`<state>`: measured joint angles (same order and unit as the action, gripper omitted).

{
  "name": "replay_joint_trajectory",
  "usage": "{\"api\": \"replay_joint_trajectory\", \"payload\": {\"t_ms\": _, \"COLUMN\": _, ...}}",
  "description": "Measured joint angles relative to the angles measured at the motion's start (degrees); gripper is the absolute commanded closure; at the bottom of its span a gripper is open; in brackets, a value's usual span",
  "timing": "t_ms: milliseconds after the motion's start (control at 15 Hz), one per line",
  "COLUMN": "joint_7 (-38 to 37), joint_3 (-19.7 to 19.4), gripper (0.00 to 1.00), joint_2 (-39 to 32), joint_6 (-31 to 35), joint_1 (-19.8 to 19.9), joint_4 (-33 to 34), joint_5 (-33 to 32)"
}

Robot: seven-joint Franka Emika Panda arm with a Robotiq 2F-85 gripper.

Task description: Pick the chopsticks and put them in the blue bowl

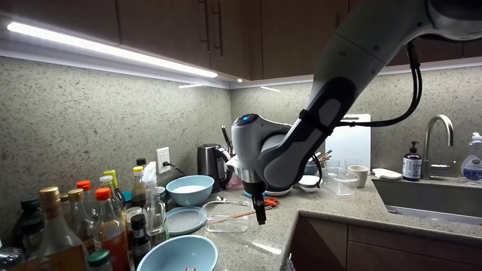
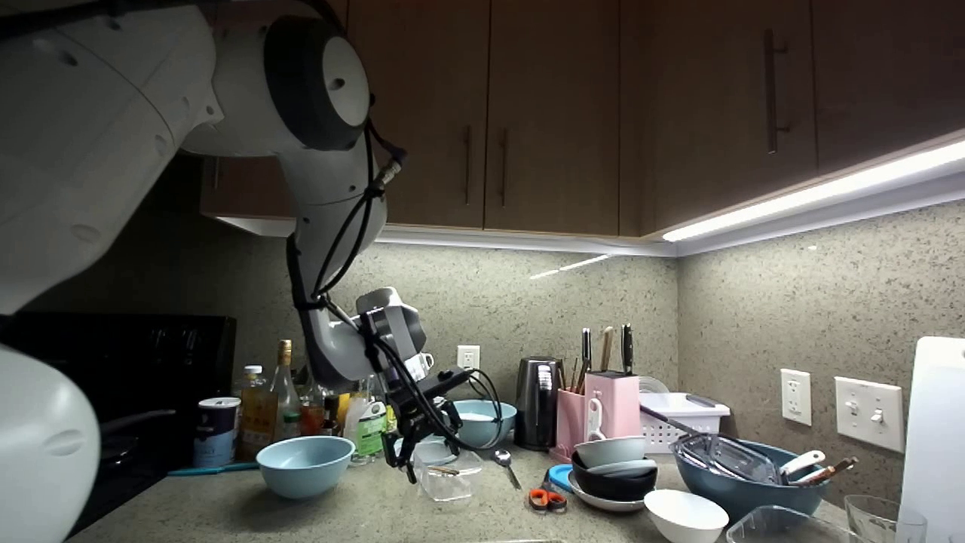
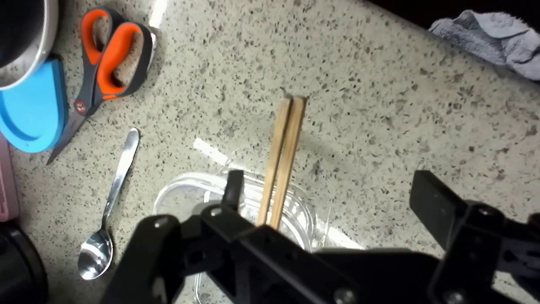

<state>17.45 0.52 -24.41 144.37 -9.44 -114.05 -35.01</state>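
While the claw [image 3: 331,192] is hanging over the bench [image 3: 371,105] with its fingers [image 3: 233,190] spread wide and nothing gripped, the chopsticks [image 3: 282,162] are lying side by side across the rim of a clear container [image 2: 452,486], one pair of ends jutting past it. In the wrist view they are running much closer to one finger than the other, so an uneven squeeze is looking like the first hazard: the near finger could be nudging the sticks aside, or splitting the pair, before the far one is arriving. How high the fingertips are standing above the sticks I cannot tell; if the next descent is going too low, they could be striking the container, which is looking light enough to slide away with its load. A shallow pinch could be catching only one stick, or letting both swivel, because they are so thin. The blue bowl [image 2: 304,471] is standing apart from the container in both exterior views, and the sticks could be catching its rim and tipping out if the release is landing off-centre. A similar rear bowl [image 1: 190,198] is sitting beyond the container, so mistaking the target is posing a risk too.
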Motion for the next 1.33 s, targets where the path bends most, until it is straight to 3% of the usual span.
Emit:
{"api": "replay_joint_trajectory", "payload": {"t_ms": 267, "joint_7": -0.02, "joint_3": -0.20, "gripper": 0.00, "joint_2": 0.28, "joint_6": -1.01, "joint_1": 1.50, "joint_4": -0.55, "joint_5": 0.80}}
{"api": "replay_joint_trajectory", "payload": {"t_ms": 333, "joint_7": -0.02, "joint_3": -0.19, "gripper": 0.25, "joint_2": 0.27, "joint_6": -1.01, "joint_1": 2.01, "joint_4": -0.69, "joint_5": 1.04}}
{"api": "replay_joint_trajectory", "payload": {"t_ms": 400, "joint_7": -0.02, "joint_3": -0.17, "gripper": 0.26, "joint_2": 0.26, "joint_6": -1.01, "joint_1": 2.46, "joint_4": -0.78, "joint_5": 1.33}}
{"api": "replay_joint_trajectory", "payload": {"t_ms": 1067, "joint_7": 0.02, "joint_3": 0.06, "gripper": 0.92, "joint_2": 0.12, "joint_6": -0.98, "joint_1": 3.38, "joint_4": -0.81, "joint_5": 4.69}}
{"api": "replay_joint_trajectory", "payload": {"t_ms": 1333, "joint_7": 0.13, "joint_3": 0.37, "gripper": 0.95, "joint_2": 0.06, "joint_6": -0.96, "joint_1": 3.39, "joint_4": -0.82, "joint_5": 5.81}}
